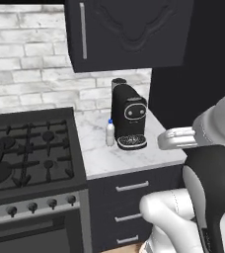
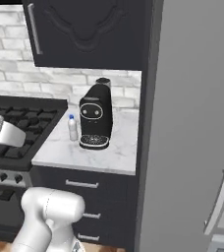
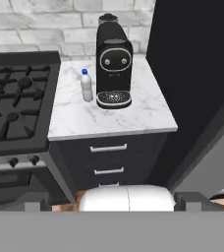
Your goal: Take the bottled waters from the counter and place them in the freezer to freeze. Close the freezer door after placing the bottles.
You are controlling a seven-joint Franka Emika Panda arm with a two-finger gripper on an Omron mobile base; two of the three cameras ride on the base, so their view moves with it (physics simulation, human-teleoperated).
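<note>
arm pose: the white arm with dark joints is folded back near the base, well short of the white marble-patterned tabletop; in the left base view its elbow rises at the lower right and a white link reaches across at about the tabletop's height; in the right base view a white segment shows at the left edge over the black gas stove.
camera on the hand: looks from a distance, forward and down at the tabletop, the stove and the dark drawers under the tabletop.
gripper: its two dark finger tips stand far apart at the bottom corners of the hand view, spread about as wide as they go; nothing between them, nothing touched.
bottle: one small whitish plastic bottle with a blue cap stands upright on the tabletop, just beside the black coffee machine, on the side towards the stove; whether they touch cannot be told.
coffee machine: upright towards the back of the tabletop, near the white brick wall.
freezer: the tall grey unit with a pale vertical handle stands beside the tabletop, on the coffee machine's far side from the stove.
upper cabinet: dark door with a pale handle, above the coffee machine.
</note>
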